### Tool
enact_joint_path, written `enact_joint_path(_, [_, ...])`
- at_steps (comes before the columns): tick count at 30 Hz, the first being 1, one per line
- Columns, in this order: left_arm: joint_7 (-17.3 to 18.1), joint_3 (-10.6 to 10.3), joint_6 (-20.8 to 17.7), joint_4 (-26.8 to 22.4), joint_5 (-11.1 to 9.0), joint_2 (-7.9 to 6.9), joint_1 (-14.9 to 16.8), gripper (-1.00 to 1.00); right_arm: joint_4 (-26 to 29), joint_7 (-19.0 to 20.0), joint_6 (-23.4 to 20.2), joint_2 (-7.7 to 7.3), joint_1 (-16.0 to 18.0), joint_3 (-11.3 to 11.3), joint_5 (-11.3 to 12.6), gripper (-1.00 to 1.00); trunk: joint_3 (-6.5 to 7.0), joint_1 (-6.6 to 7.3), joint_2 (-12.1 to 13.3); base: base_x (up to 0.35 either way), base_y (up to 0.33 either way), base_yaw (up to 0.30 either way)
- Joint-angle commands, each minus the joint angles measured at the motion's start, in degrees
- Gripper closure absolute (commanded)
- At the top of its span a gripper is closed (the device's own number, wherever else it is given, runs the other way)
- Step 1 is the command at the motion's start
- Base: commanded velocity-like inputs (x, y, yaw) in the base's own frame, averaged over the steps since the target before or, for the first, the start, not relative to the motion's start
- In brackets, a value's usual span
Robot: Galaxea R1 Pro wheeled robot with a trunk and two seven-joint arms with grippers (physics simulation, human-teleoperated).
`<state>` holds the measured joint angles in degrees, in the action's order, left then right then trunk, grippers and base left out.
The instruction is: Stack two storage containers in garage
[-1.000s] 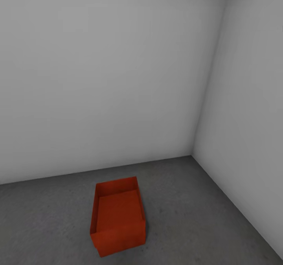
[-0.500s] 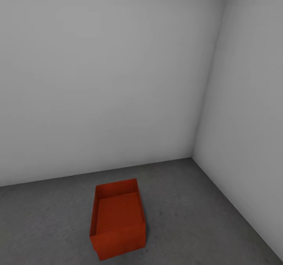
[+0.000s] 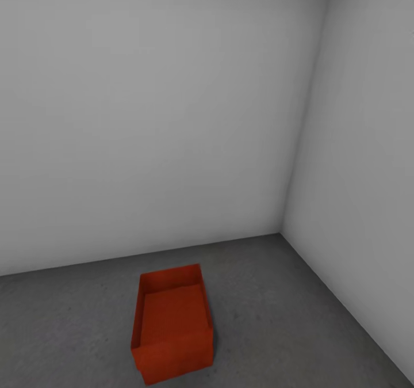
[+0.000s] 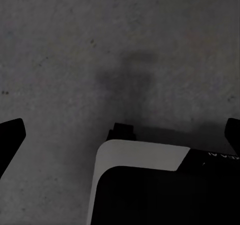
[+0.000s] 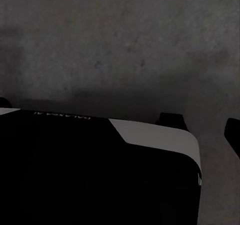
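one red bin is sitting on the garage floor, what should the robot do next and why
Probably turn away and drive back for the other bin. Only one storage container is in sight, standing open and empty on the grey concrete floor near the corner of the walls. In both wrist views each claw faces bare floor and carries nothing, so the stack lacks its second bin.

Red-orange storage container point(image 3: 172, 324) upright on floor point(image 3: 287, 319)

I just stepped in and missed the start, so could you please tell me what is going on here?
Nothing is being handled right now. One red-orange storage container sits open-top and empty on the dark grey concrete floor of the garage, near the corner of two white-grey walls. Both wrist views look down at the concrete and part of the robot's body. The left claw looks open with nothing between its fingers.
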<state>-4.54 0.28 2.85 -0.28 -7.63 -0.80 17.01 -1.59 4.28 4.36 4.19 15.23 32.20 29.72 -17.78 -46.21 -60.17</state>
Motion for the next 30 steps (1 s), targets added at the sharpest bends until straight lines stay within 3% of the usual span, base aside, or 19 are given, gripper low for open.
enact_joint_path(1, [-0.03, -0.02, 0.19, 0.05, -0.47, 0.0, 0.04, -1.0, -0.17, 0.31, 0.3, 0.03, 0.07, 0.4, 0.61, -1.0, -0.03, 0.0, -0.04, 0.0, 0.0, 0.0])
enact_joint_path(7, [0.06, -0.02, 0.03, 0.1, -0.54, -0.06, -0.22, -1.0, -0.18, 0.3, 0.75, -0.21, -0.7, 0.34, 0.61, -1.0, 0.05, 0.0, -0.04, 0.0, 0.0, 0.0])
enact_joint_path(11, [0.21, -0.02, -0.31, 0.1, -0.55, -0.22, -0.44, -1.0, -0.18, 0.37, 1.02, -1.22, -1.75, 0.34, 0.63, -1.0, 0.05, 0.0, -0.04, 0.0, 0.0, 0.0])
enact_joint_path(18, [5.37, -0.02, -1.07, 0.1, -0.63, -0.65, -0.48, -1.0, -0.21, 0.74, 0.78, -1.65, -2.25, 0.33, 0.63, -1.0, 0.05, 0.0, -0.04, 0.0, 0.0, 0.0])
enact_joint_path(30, [6.43, -0.02, -1.44, 0.1, -0.63, -1.04, -0.48, -1.0, -0.2, 2.5, 0.67, -1.82, -2.65, 0.32, 0.71, -1.0, 0.05, 0.0, -0.04, 0.0, 0.0, 0.0])
